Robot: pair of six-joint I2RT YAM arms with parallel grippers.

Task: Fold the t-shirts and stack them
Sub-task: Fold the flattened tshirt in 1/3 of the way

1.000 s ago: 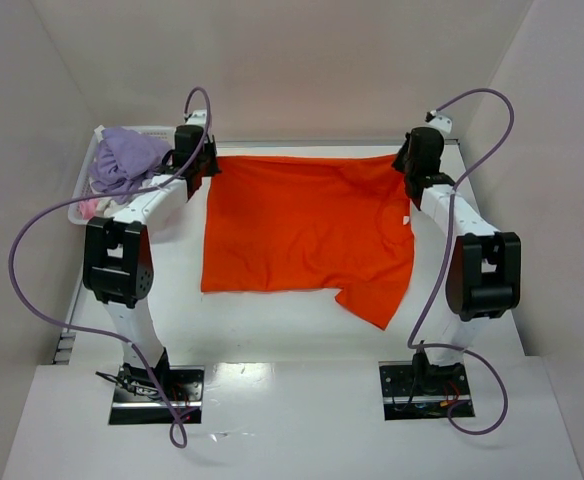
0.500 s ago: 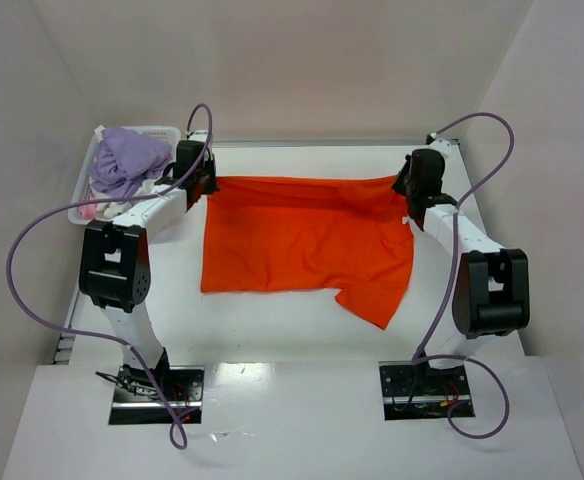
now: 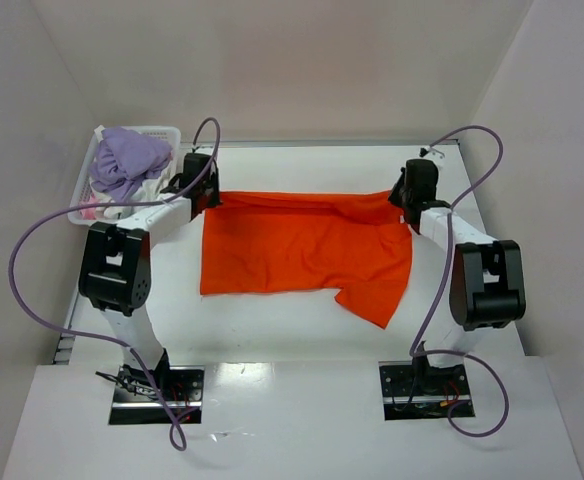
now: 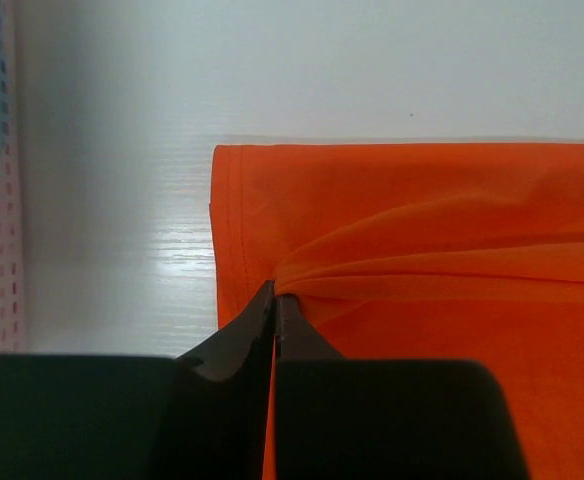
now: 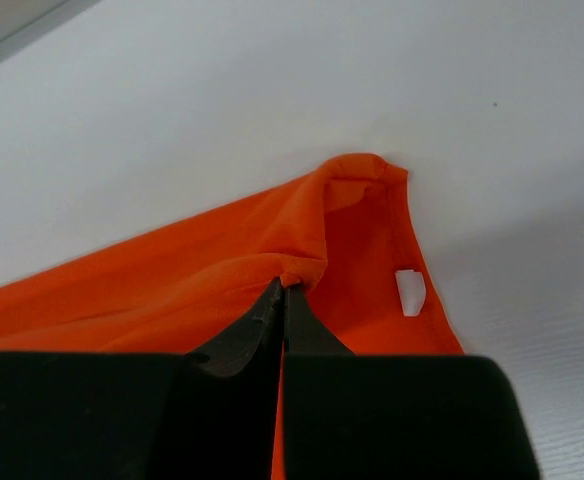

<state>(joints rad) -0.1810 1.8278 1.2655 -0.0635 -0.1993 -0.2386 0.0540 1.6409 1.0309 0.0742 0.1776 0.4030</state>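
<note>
Vivid orange short-sleeved cloth t-shirt lies spread on the white counter between the two arms, with its far edge raised and pinched at both corners. The left hand is closed tight on a gathered ridge of cloth at the far-left corner, and the right hand is likewise closed on a bunched fold at the far-right corner (a small white label shows just beside its fingertips). The step in hand looks like laying the shirt out flat, far edge being lowered toward the counter. The next move probably calls for both hands to travel away from the bases at an even pace, keeping the edge taut, then to lower and let go once the cloth lies flat. Against a second ago, the far edge has come noticeably nearer, while the near hem and the sleeve jutting out at the near right have not moved. A white plastic lattice basket holding a lilac garment stands at the far left.
</note>
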